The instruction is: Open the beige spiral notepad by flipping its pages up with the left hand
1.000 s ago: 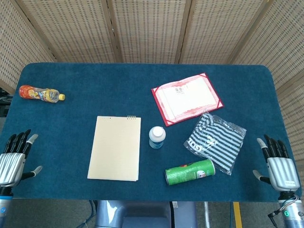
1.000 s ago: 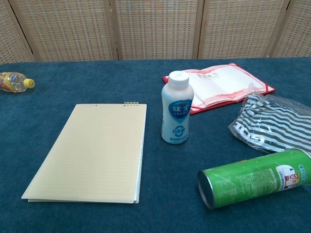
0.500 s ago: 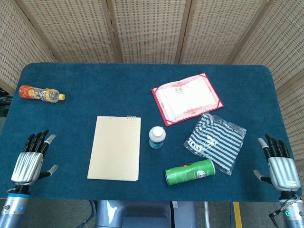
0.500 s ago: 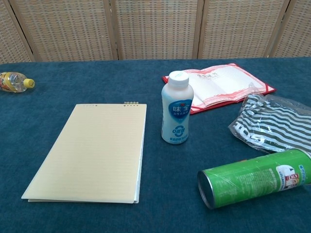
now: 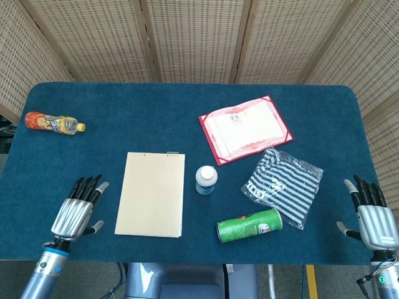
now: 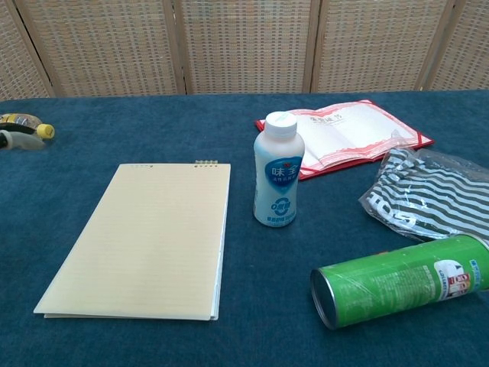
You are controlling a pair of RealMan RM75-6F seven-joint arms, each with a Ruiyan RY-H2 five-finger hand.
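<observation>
While the beige spiral notepad [image 5: 151,194] lies closed and flat on the blue tabletop [image 5: 124,118], the left hand [image 5: 76,213] is seen just left of it, fingers spread, empty; the right hand [image 5: 374,218], far right of the notepad, is likewise spread and empty.

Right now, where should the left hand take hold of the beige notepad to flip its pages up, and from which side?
Probably the near edge of the beige notepad. Its spiral binding sits at the far edge, so the pages hinge there and lift from the near end. The left hand, open beside the pad's left edge, could best come in at the near-left corner.
</observation>
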